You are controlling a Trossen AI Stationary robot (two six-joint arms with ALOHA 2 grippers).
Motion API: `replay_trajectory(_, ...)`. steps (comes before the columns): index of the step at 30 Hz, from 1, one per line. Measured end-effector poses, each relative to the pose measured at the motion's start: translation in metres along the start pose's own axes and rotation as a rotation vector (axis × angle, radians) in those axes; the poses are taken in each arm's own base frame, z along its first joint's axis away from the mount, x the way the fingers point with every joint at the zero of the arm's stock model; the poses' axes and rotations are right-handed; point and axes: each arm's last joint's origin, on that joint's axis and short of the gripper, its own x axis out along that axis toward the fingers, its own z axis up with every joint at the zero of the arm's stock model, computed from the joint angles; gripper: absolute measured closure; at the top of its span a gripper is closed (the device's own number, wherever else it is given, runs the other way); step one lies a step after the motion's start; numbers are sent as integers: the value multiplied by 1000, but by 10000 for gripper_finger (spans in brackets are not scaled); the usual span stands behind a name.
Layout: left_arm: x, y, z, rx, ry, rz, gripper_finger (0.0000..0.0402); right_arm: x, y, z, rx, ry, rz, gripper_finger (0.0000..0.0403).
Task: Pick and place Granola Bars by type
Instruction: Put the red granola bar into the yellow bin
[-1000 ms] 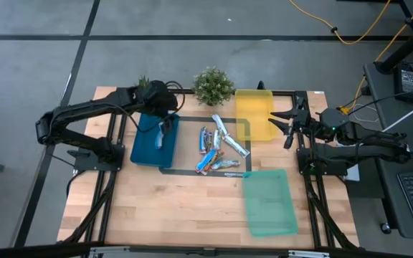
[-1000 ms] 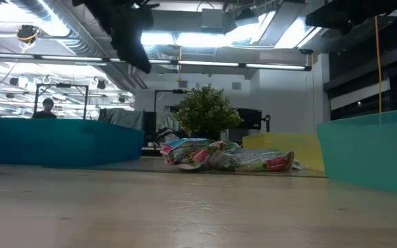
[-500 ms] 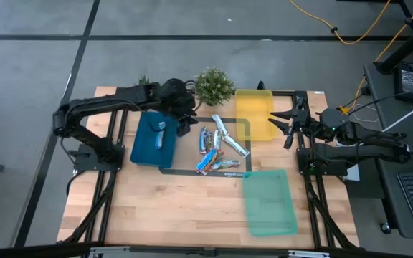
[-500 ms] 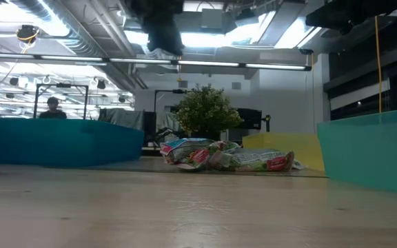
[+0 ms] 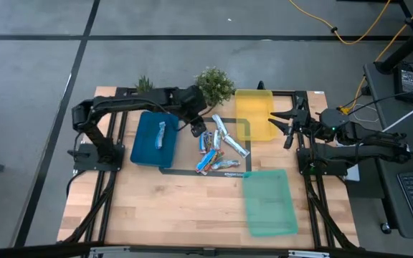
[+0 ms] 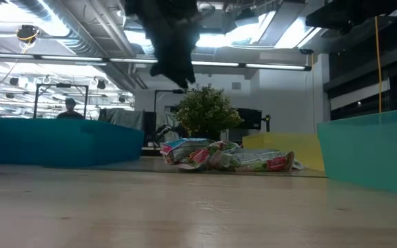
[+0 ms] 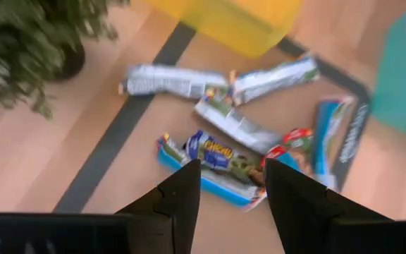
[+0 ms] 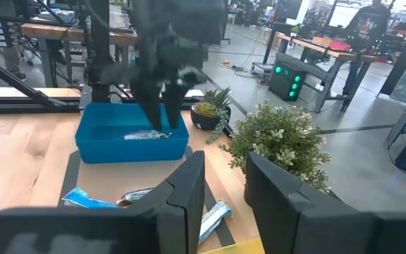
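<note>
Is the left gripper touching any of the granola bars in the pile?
Apart. In the low view the left gripper hangs well above the granola bars, with open background between them.

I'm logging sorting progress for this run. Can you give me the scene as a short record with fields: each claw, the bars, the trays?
left claw: open, empty, above the back-left edge of the bar pile
right claw: waiting beside the yellow tray, holding nothing
granola bars: loose pile mid-table
sorted so far: one bar in the blue tray
green tray: holds no bars
</note>
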Motion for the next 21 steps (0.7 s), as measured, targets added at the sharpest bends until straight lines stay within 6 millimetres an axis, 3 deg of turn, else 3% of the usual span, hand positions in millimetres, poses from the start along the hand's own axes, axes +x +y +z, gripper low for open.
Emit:
replay_trajectory(8, 52, 5, -8, -115, 142, 39, 249, 0, 0, 0, -3, 2, 0, 295)
replay_trajectory(21, 94, 10, -18, -177, 228, 112, 175, 0, 0, -2, -8, 18, 2, 295)
